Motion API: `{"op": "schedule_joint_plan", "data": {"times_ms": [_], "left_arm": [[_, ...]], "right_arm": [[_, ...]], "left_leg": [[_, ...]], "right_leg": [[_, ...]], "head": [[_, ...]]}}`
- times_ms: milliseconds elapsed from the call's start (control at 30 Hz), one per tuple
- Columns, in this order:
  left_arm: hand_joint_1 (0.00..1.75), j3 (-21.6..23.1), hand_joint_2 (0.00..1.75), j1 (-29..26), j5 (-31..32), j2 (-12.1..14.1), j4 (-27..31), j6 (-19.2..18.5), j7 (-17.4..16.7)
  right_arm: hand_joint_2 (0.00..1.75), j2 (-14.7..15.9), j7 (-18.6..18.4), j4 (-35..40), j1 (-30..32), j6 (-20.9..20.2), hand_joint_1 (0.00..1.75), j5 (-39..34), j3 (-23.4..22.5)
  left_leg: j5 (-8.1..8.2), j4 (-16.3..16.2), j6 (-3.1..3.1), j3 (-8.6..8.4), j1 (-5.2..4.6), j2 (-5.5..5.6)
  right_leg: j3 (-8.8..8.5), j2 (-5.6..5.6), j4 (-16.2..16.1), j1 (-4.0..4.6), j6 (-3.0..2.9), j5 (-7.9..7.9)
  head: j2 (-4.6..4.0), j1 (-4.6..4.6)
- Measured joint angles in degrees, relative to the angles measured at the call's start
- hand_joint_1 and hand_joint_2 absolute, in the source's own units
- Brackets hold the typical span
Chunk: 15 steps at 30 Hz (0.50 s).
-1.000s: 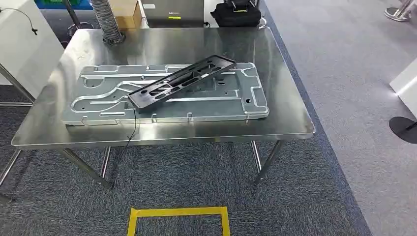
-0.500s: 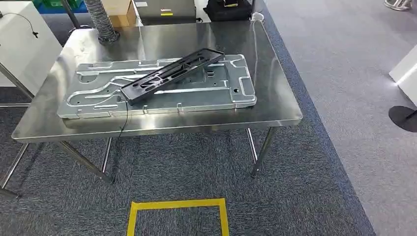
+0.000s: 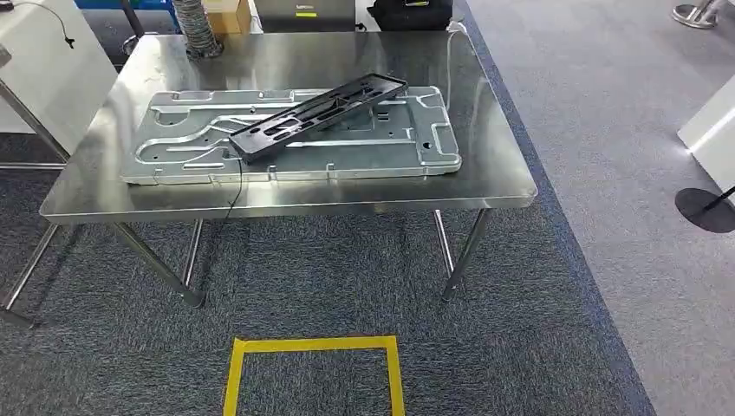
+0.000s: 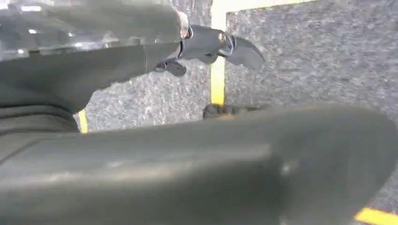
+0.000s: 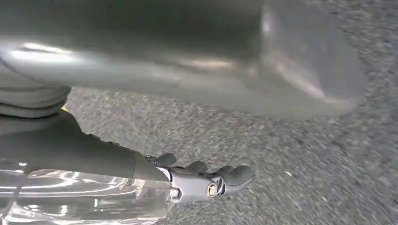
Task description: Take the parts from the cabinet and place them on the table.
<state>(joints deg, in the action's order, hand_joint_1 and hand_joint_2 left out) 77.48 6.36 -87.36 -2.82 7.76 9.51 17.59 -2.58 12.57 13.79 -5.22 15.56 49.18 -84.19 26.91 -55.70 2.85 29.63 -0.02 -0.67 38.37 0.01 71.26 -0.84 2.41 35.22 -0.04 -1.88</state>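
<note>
A black part (image 3: pixel 317 118) is seen lying aslant on a large silver plate (image 3: pixel 295 139), and the plate rests flat on the steel table (image 3: pixel 347 195). Both parts are therefore judged to be already delivered to the table. Near the table's far edge, a ribbed hose (image 3: pixel 198 26) stands by the left corner and a black bag (image 3: pixel 410 12) lies just beyond the right corner. A thin cable (image 3: pixel 234 195) is seen hanging over the table's near edge, below the black part's lower end.

Compared with the pictures of a second and half a second ago, the whole scene is shifted in the head view: the table and the yellow floor marking (image 3: pixel 314 373) sit differently in the frame, while the black part keeps the same lie on the plate. This is read as camera movement, not as movement of the parts.

The left hand (image 4: pixel 206 47) is shown over the carpet with its fingers loosely curled and nothing held. The right hand (image 5: pixel 202 180) is likewise shown hanging above the carpet, fingers curled in, nothing held.

No part is in hand; the robot is judged to be between trips, and whether more parts remain in the cabinet cannot be told.
</note>
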Motion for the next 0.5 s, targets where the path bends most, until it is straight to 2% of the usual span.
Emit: {"op": "schedule_joint_plan", "data": {"times_ms": [33,67,100,167,200,233,333,367,400,433,500], "left_arm": [[0.0,0.0,0.0,-0.02,0.0,0.04,0.0,0.09,-0.04],[0.0,0.0,0.0,-0.03,0.0,0.04,0.0,0.13,-0.07],[0.0,0.02,0.0,-0.03,0.02,0.04,0.0,0.24,-0.09],[0.0,0.17,0.0,0.01,0.09,0.04,0.0,0.35,-0.09],[0.0,0.33,0.0,0.03,0.17,0.04,0.0,0.37,-0.09],[0.0,0.44,0.0,0.09,0.33,0.04,0.0,0.39,-0.09],[0.0,0.79,0.0,0.07,0.59,0.04,0.0,0.39,-0.13],[0.0,0.9,0.0,0.06,0.7,0.04,0.0,0.37,-0.15],[0.0,0.98,0.0,0.04,0.83,0.09,0.0,0.37,-0.17],[0.0,1.09,0.0,0.06,0.94,0.11,0.0,0.35,-0.24],[0.0,1.27,0.0,0.02,0.94,0.13,0.0,0.33,-0.24]], "right_arm": [[1.75,-0.13,-0.35,-0.26,0.01,-0.28,0.0,0.37,0.41],[1.75,-0.24,-0.67,-0.44,0.02,-0.37,0.0,0.7,0.74],[1.75,-0.35,-1.12,-0.59,0.02,-0.41,0.0,1.03,1.07],[1.75,-0.54,-1.92,-0.85,-0.1,-0.43,0.0,1.83,1.88],[1.75,-0.65,-2.36,-0.92,-0.26,-0.46,0.0,2.27,2.27],[1.75,-0.77,-2.58,-1.01,-0.49,-0.5,0.0,2.47,2.6],[1.75,-1.29,-3.37,-1.29,-0.36,-0.46,0.0,2.8,3.12],[1.75,-1.71,-3.41,-1.42,-0.34,-0.48,0.0,2.91,3.3],[1.75,-1.99,-3.43,-1.49,-0.41,-0.5,0.0,3.17,3.54],[1.75,-2.27,-3.41,-1.53,-0.48,-0.63,0.0,3.34,3.82],[1.75,-2.6,-3.3,-1.57,-0.46,-0.92,0.0,3.47,4.17]], "left_leg": [[-0.4,-0.17,-0.07,0.67,-0.02,-0.01],[-0.64,-0.35,-0.16,1.21,-0.01,-0.01],[-0.88,-0.63,-0.28,1.71,0.01,-0.01],[-1.15,-1.33,-0.57,2.37,0.04,0.01],[-1.27,-1.61,-0.78,2.62,0.02,-0.01],[-1.42,-2.11,-1.15,2.98,-0.4,-0.01],[-2.16,-1.71,-2.16,3.19,-0.15,-0.01],[-2.11,-1.96,-2.49,3.43,-0.27,0.02],[-0.87,-3.14,-2.81,3.85,0.02,0.2],[1.75,-6.19,-3.01,5.05,0.04,0.25],[7.07,-15.7,-3.43,8.73,0.22,0.26]], "right_leg": [[0.84,0.0,3.16,0.0,0.11,1.11],[0.27,-0.01,3.26,-0.01,0.15,0.71],[-1.81,-0.02,0.67,-0.04,0.15,-0.78],[-8.77,-0.05,-10.21,-0.07,-0.14,-4.99],[-11.15,-0.06,-14.41,-0.04,-0.45,-5.07],[-11.02,0.02,-15.12,0.37,-0.87,-5.15],[-10.42,0.05,-14.8,0.62,-1.83,-5.58],[-10.39,0.02,-15.3,0.15,-2.5,-6.19],[-10.19,-0.2,-15.37,0.12,-2.88,-6.5],[-9.74,-0.19,-15.36,0.13,-3.28,-6.75],[-8.98,-0.24,-15.28,0.28,-3.46,-7.28]], "head": [[-0.02,0.0],[0.0,0.0],[-0.02,0.0],[0.0,0.0],[0.0,0.0],[0.0,0.0],[0.0,0.0],[-0.02,0.0],[0.0,0.0],[0.0,-0.02],[0.0,0.0]]}}
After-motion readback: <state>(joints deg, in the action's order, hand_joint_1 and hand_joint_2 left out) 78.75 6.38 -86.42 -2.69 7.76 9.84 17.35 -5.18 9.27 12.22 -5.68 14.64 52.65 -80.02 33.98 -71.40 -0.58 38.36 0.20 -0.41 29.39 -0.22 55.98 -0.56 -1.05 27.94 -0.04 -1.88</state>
